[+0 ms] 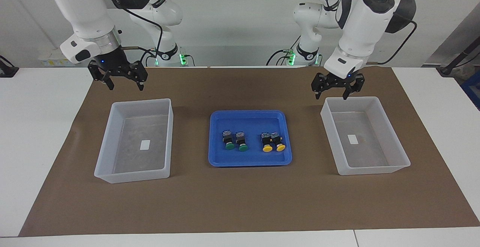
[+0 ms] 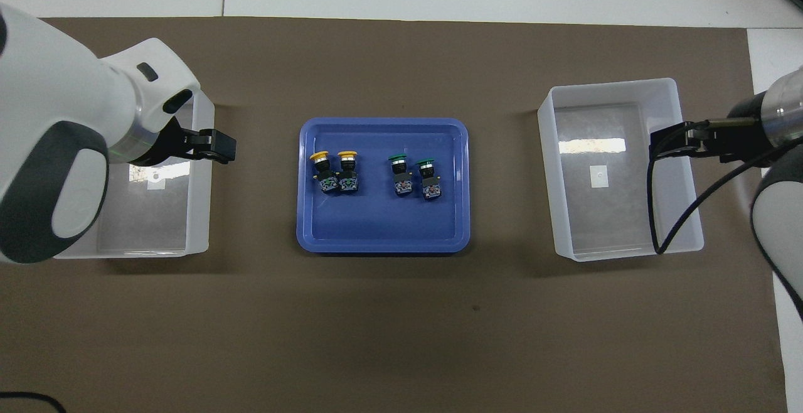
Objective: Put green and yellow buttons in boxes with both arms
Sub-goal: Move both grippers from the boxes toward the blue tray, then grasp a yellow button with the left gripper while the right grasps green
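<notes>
Two boxes [image 1: 135, 140] each hold a blank white label [image 1: 145, 145]; both hands, left hand [image 1: 336, 89] and right hand [image 1: 120, 79], spread, empty.

You have open brown mat [image 1: 240, 202] along the whole lower part of the facing view, with nothing standing on it. At centre the blue tray [image 1: 250, 161] has a low rim, so a hand can drop straight in. Inside, the two green buttons [image 1: 236, 141] sit close together, and the two yellow buttons [image 1: 273, 142] touch each other; a clear gap separates the pairs. Bare strips of mat lie between the tray and each box. The left hand [image 1: 330, 94], fingers spread, hangs over the upper edge of one box [image 1: 375, 170]. The right hand [image 1: 126, 85], also spread, hangs above the mat just above the other box [image 1: 131, 175] in frame.
</notes>
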Controlling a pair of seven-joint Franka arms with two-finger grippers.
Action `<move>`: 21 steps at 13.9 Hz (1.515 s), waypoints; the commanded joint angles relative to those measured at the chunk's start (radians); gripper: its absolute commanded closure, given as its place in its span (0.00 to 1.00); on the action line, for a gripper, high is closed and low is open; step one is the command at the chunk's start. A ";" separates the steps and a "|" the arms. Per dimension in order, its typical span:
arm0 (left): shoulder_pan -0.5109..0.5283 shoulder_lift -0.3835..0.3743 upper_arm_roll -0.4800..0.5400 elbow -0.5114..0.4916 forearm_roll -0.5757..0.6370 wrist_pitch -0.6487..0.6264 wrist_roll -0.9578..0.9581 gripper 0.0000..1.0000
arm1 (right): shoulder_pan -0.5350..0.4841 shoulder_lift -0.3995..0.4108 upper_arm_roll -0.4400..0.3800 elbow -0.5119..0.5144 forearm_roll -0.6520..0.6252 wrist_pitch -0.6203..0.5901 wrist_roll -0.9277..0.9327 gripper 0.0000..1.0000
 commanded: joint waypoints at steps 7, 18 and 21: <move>-0.086 0.114 0.012 -0.119 -0.026 0.305 -0.325 0.00 | 0.133 -0.004 0.004 -0.123 0.004 0.210 0.038 0.00; -0.175 0.243 0.012 -0.211 -0.026 0.530 -0.574 0.00 | 0.318 0.202 0.004 -0.183 -0.011 0.578 0.214 0.00; -0.190 0.246 0.012 -0.229 -0.026 0.556 -0.627 0.06 | 0.343 0.251 0.004 -0.185 -0.011 0.634 0.223 0.00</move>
